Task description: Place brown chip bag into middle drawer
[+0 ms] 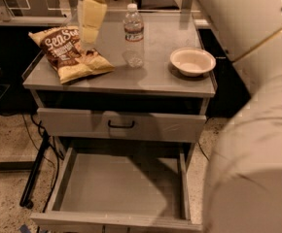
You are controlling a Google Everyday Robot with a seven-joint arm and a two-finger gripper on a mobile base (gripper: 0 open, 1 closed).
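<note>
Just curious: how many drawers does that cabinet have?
2 in view: a shut upper drawer, and the open middle drawer below it. More may hide lower. The hand is in view.

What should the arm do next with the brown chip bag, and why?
Probably bring the end effector, in view, over the brown chip bag: it lies untouched on the left of the cabinet top, while the middle drawer below already stands open.

A clear water bottle [133, 33] stands upright on a grey metal cabinet [155, 79], with the gripper's pale yellow fingers above the back left corner and a white bowl [192, 60] well apart to the right. Below them, the top drawer front [175, 127] with its black bar handle [121, 124] sits closed above speckled flooring [5, 144].
</note>
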